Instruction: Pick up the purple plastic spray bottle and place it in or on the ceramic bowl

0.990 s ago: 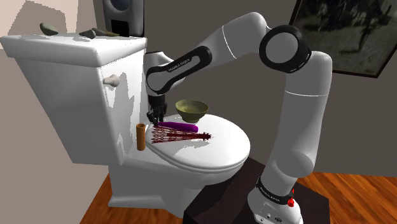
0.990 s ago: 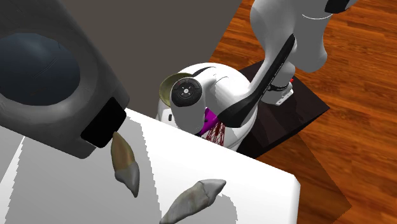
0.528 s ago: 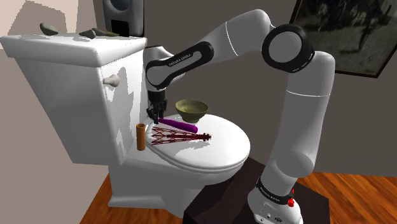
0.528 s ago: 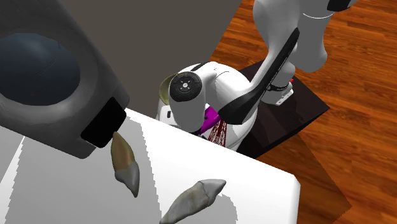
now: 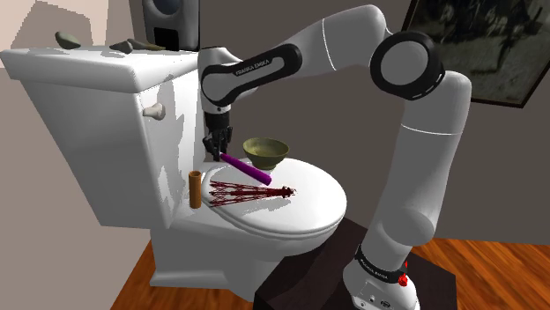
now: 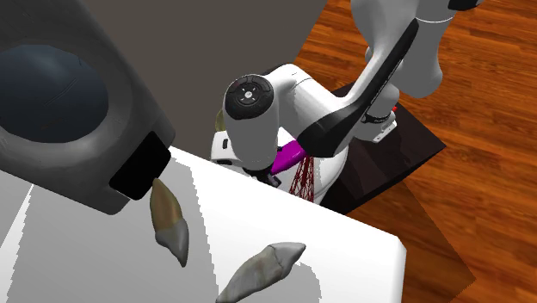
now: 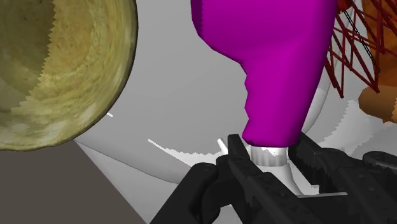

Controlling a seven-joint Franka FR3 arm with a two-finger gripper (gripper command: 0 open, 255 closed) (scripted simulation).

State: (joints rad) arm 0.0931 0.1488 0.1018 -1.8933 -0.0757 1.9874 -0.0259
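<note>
since a second ago the white arm [image 5: 407,141] has raised its wrist, and the gripped end of the purple spray bottle [image 5: 246,166] has come up off the toilet lid [image 5: 304,210], so the bottle that lay flat now slants. the white toilet takes up the shoulder view's left half, its tank [image 5: 84,101] standing behind the closed lid. the arm rises from the dark stand [image 5: 295,284] at the lower right, arches over the lid and points its wrist straight down near the tank. an olive-yellow bowl [image 5: 265,151] stands upright on the back of the lid, just beside the gripper [image 5: 216,152] on the shoulder view's right; in the wrist view the bowl [image 7: 57,70] shows its mottled inside next to the bottle. the bottle [image 7: 273,57] hangs from the gripper [image 7: 268,151], whose black fingers [image 7: 236,150] pinch its white neck from both sides. its far end slopes down toward the lid in front of the bowl, and whether that end touches the lid cannot be told. in the second exterior view the bottle [image 6: 288,157] peeks out under the forearm. a dark red wire tangle [image 5: 248,189] lies on the lid below the bottle, and a small brown cylinder [image 5: 195,188] stands upright at the lid's edge nearest the tank.
</note>
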